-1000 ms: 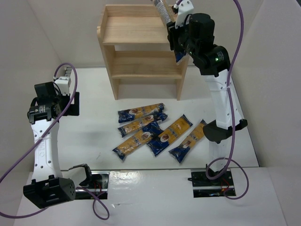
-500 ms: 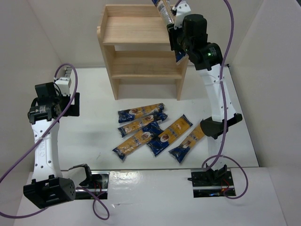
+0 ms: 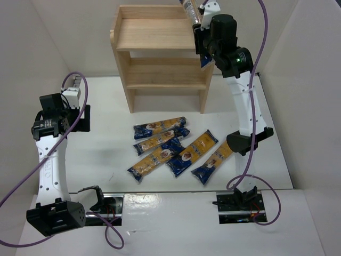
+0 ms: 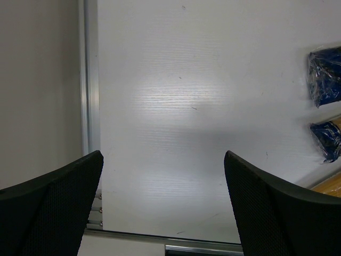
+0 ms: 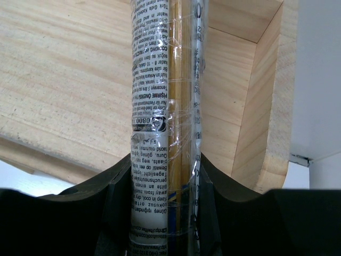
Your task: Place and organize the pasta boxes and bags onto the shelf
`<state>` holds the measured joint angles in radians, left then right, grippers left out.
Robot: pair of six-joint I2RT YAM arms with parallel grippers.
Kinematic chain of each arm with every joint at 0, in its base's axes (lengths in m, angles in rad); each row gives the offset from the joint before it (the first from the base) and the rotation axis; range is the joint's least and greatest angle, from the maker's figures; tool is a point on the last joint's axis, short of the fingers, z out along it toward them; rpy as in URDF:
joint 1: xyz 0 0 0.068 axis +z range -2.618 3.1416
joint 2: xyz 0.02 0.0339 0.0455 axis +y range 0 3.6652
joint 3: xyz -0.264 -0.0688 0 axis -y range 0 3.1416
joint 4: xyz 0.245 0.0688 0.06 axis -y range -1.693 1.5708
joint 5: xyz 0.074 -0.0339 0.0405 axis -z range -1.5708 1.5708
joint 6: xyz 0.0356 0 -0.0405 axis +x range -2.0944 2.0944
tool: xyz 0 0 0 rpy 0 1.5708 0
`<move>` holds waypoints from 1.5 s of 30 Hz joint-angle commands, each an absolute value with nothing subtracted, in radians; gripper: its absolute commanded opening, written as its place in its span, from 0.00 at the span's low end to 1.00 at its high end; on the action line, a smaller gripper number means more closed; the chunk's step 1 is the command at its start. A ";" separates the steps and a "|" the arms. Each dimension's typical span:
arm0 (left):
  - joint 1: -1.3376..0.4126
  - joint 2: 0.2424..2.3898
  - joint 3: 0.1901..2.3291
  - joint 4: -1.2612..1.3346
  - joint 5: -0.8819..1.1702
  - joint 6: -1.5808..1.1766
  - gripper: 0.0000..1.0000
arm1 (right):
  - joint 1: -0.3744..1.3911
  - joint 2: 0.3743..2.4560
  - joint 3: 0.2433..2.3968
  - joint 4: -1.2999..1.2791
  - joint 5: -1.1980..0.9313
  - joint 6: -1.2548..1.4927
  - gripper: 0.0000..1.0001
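The light wooden shelf (image 3: 154,50) stands at the back of the table. My right gripper (image 3: 201,38) is shut on a pasta pack (image 5: 165,106) and holds it above the right end of the shelf's top tier (image 5: 64,80), near the right side panel (image 5: 272,106). The held pack shows its pale printed back in the right wrist view; in the top view its ends (image 3: 187,9) stick out above and below the gripper. Several dark-blue pasta packs (image 3: 170,146) lie on the table in front of the shelf. My left gripper (image 4: 162,202) is open and empty over bare table at the left.
White walls enclose the table on the left, right and back. In the left wrist view the ends of two packs (image 4: 326,106) show at the right edge, and a metal rail (image 4: 88,106) runs along the table's left side.
My right gripper has moved a little down with the pack, closer over the top tier. The left arm and the packs on the table have not moved.
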<state>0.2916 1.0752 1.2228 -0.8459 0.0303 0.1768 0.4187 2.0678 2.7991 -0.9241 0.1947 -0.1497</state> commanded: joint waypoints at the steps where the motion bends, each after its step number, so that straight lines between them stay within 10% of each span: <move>1: 0.296 1.065 1.221 -0.838 0.028 0.164 1.00 | 0.397 2.060 2.861 -0.733 0.210 -0.141 0.10; 14: 0.296 1.065 1.221 -0.847 0.028 0.164 1.00 | 0.397 2.098 2.890 -0.733 0.210 -0.141 0.23; 27: 0.296 1.055 1.221 -0.847 0.028 0.164 1.00 | 0.397 2.117 2.899 -0.733 0.201 -0.150 0.70; 45: 0.296 1.037 1.212 -0.856 0.018 0.164 1.00 | 0.388 2.028 2.830 -0.742 0.210 -0.170 0.77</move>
